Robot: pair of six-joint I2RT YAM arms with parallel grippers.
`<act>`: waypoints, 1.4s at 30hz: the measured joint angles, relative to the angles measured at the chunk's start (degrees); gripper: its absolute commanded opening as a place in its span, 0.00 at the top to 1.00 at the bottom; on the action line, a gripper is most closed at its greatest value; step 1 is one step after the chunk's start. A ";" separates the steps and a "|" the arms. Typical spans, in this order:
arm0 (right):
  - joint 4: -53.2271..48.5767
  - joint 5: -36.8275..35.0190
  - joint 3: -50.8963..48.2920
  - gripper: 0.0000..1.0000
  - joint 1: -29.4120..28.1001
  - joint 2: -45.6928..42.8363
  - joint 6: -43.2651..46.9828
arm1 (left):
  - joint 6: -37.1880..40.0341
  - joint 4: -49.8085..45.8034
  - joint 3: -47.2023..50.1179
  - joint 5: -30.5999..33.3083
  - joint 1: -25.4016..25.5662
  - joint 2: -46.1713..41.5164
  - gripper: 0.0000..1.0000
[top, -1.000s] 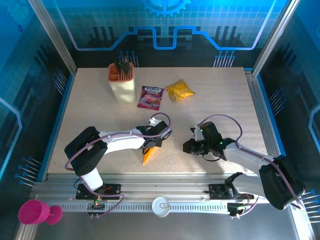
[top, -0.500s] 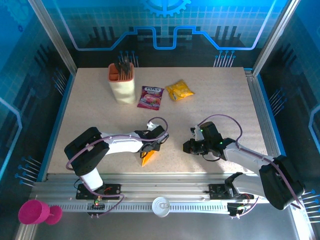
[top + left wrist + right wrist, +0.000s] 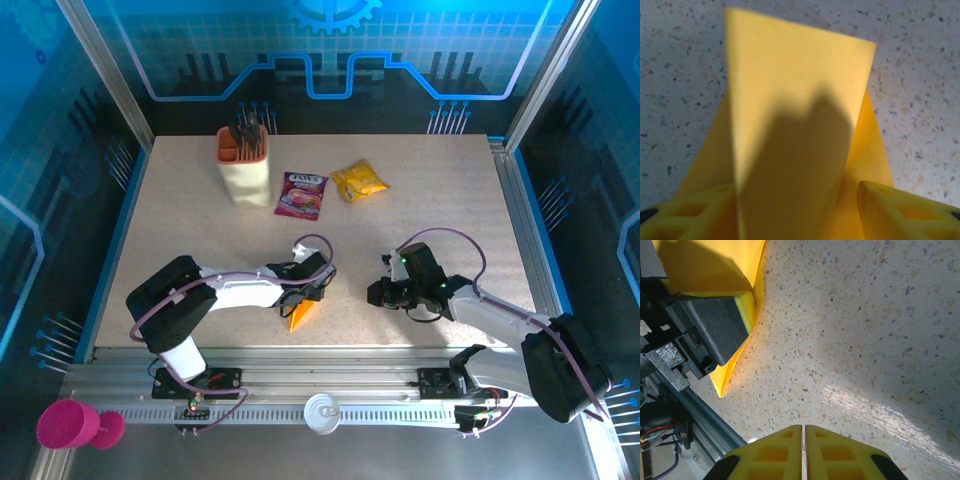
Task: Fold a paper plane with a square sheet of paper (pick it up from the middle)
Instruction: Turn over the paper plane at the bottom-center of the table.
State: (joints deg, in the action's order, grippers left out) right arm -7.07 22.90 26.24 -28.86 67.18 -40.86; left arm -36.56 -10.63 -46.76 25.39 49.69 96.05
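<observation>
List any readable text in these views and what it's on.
"FOX'S", as best it reads, on the purple packet; its smaller print is too blurred.
Yellow packet: print too small to read.
Paper: plain, no text.

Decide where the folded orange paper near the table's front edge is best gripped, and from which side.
Grip the raised middle flap of the paper from above, one finger on each face. In the left wrist view it appears to stand up, while the layers beneath lie flat, with little to pinch. The left hand hovers there, open.
</observation>
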 measured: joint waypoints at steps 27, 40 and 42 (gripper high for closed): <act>-0.66 0.00 1.22 0.88 0.00 0.00 0.22 | 0.66 -1.53 -3.04 -1.84 -0.81 -0.81 0.31; -2.78 -0.28 2.25 0.51 0.11 -1.33 0.52 | 4.92 -6.71 -9.42 -2.32 -2.32 -3.54 0.24; -4.63 -1.03 3.50 0.21 0.59 -2.21 1.31 | 6.01 -8.33 -10.67 -2.23 -2.56 -5.84 0.15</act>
State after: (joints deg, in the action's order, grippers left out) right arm -11.70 21.87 29.74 -28.27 64.97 -39.55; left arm -30.55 -18.96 -57.43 23.16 47.13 90.21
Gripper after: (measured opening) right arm 0.498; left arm 0.773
